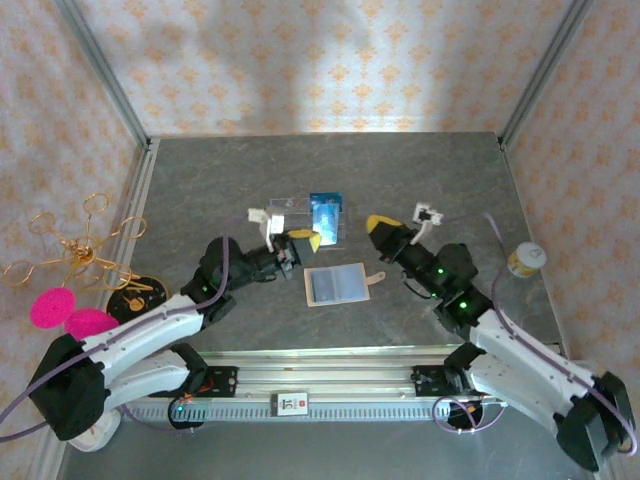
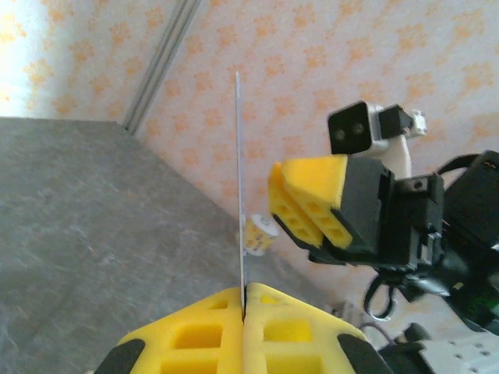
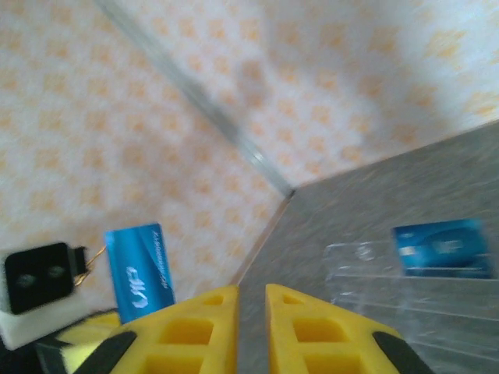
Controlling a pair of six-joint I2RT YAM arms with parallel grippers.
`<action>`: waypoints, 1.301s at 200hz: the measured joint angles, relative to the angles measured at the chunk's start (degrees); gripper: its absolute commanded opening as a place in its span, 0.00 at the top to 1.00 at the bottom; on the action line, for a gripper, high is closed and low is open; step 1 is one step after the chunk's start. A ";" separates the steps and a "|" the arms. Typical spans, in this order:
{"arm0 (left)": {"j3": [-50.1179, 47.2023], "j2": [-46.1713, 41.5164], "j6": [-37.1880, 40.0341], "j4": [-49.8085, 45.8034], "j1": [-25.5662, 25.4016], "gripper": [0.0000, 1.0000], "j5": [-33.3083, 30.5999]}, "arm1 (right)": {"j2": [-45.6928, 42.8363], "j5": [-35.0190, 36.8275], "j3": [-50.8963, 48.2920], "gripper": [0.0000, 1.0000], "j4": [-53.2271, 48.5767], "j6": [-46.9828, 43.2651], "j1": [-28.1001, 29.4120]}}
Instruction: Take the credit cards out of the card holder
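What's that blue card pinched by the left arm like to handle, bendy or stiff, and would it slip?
Probably stiff: the blue card stands straight up from the shut left jaws, its edge an unbent line in the left wrist view. Likely very light, being so thin. Its flat, smooth-looking face might slip.

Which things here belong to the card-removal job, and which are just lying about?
Job: card holder; blue credit card pinched between the left fingers; second credit card in the clear tray.
Lying about: small jar; gold wire stand; pink pads.
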 measured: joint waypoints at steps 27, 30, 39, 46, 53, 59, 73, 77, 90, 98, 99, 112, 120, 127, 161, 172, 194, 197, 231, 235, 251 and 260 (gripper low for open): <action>15.54 8.33 15.65 -16.28 0.31 1.00 -1.60 | -2.43 -0.70 -3.41 0.86 -3.32 -0.04 -3.56; 17.14 9.22 17.33 -17.90 0.44 1.00 -1.62 | -2.40 -0.90 -3.76 0.86 -3.78 -0.02 -3.80; 21.59 12.31 23.93 -22.84 0.90 1.00 -1.57 | -2.36 -1.49 -4.90 0.86 -4.92 -0.02 -4.70; 24.92 14.67 28.94 -26.75 1.27 1.00 -1.51 | -2.36 -2.08 -5.75 0.86 -5.66 -0.02 -5.38; 28.02 17.05 33.42 -30.58 1.70 1.00 -1.40 | -2.36 -2.71 -6.40 0.86 -6.27 0.00 -6.03; 31.23 19.50 37.62 -34.75 2.29 1.00 -1.27 | -2.36 -3.23 -6.82 0.86 -6.71 0.02 -6.62; 37.99 24.65 45.09 -42.62 3.93 1.00 -0.74 | -2.43 -4.31 -7.26 0.86 -7.78 -0.02 -8.00; 40.22 26.23 47.30 -45.11 4.66 1.00 -0.52 | -2.47 -4.59 -7.26 0.86 -7.93 0.00 -8.35; 46.23 30.47 53.02 -51.67 6.78 1.00 -0.48 | -2.67 -5.53 -7.30 0.86 -7.98 0.00 -9.62; 49.75 32.89 56.48 -55.23 8.00 1.00 -0.52 | -2.75 -6.03 -7.32 0.87 -7.96 0.00 -10.34; 50.07 33.16 56.89 -55.58 8.11 1.00 -0.52 | -2.75 -6.12 -7.32 0.87 -7.96 0.02 -10.40; 55.45 36.79 62.01 -61.13 9.77 1.00 -0.50 | -2.45 -6.97 -7.34 0.87 -7.96 0.15 -11.56; 58.38 38.82 64.52 -63.91 10.40 1.00 -0.46 | -1.86 -7.45 -7.34 0.87 -7.93 0.17 -12.26; 61.33 40.96 66.90 -66.73 10.97 1.00 -0.37 | -1.07 -7.85 -7.34 0.87 -7.93 0.17 -12.79; 75.49 52.46 75.58 -77.94 13.14 1.00 1.38 | 3.65 -8.70 -7.28 0.87 -7.98 0.17 -14.16; 78.71 55.54 78.01 -80.50 13.77 1.00 1.73 | 5.35 -8.72 -7.04 0.87 -8.04 0.17 -14.40; 80.26 58.23 82.62 -84.17 15.02 1.00 2.12 | 8.83 -8.70 -5.70 0.88 -8.52 0.15 -14.73; 80.30 58.31 83.14 -84.63 15.17 1.00 2.12 | 9.20 -8.70 -5.49 0.88 -8.63 0.17 -14.73; 81.35 58.53 89.15 -87.82 16.94 1.00 4.13 | 12.85 -8.41 -2.73 0.88 -9.35 -0.09 -14.75; 81.46 58.53 89.74 -87.93 17.14 1.00 4.70 | 13.16 -8.24 -2.49 0.88 -9.42 -0.09 -14.75; 81.77 58.53 91.38 -88.11 17.90 1.00 6.43 | 14.25 -7.91 -1.55 0.88 -9.68 -0.09 -14.75; 81.77 58.53 92.08 -88.11 18.21 1.00 6.84 | 14.80 -7.74 -1.11 0.88 -9.81 -0.09 -14.75</action>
